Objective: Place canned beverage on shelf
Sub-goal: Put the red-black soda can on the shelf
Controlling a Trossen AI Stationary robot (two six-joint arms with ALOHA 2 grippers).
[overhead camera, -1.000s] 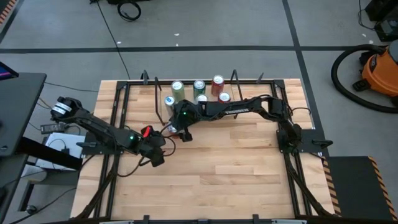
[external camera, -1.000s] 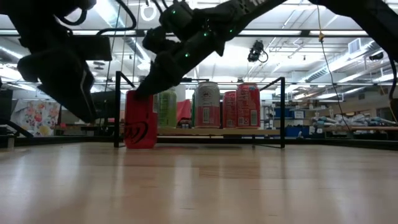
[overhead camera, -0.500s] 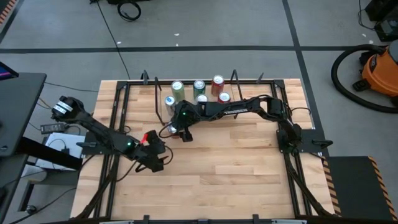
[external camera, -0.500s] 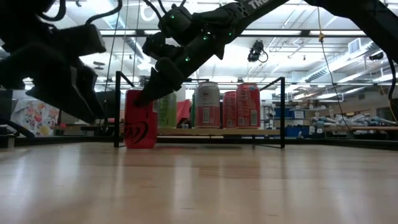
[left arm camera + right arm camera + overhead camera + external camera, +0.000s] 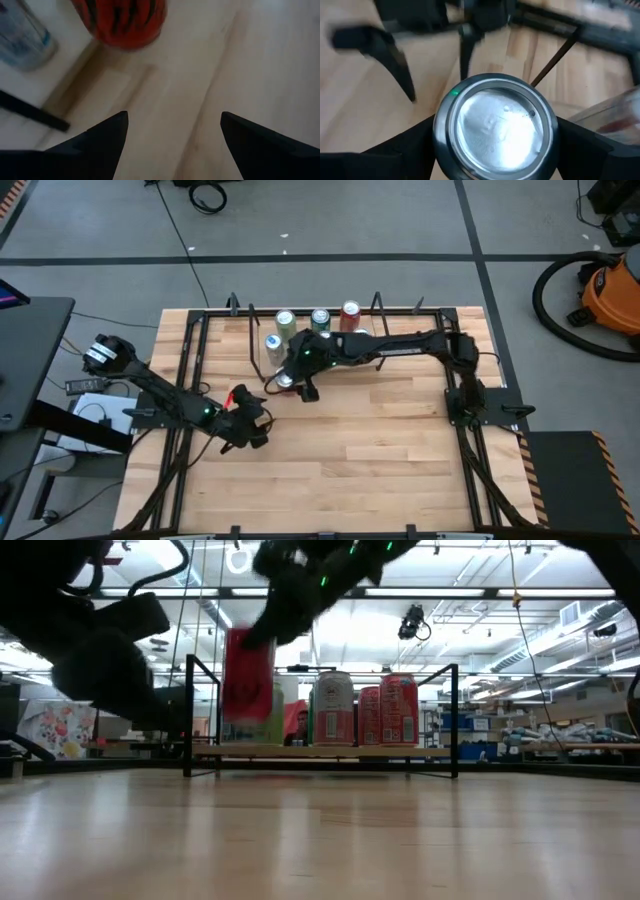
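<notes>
1. Two arms face you: the right gripper [image 5: 287,381] is clamped on a red can [image 5: 247,673], holding it clear of the tabletop [image 5: 320,840], just in front of the shelf [image 5: 320,751].
2. You see its silver lid [image 5: 495,121] between the fingers; the label is blurred.
3. Your left gripper [image 5: 243,427] hovers nearby, jaws apart, empty.
4. Cans on the shelf partly hide each other.

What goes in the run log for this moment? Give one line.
right gripper: shut on red can, lifted off table | left gripper: open, empty, low over table | shelf: several cans
</notes>
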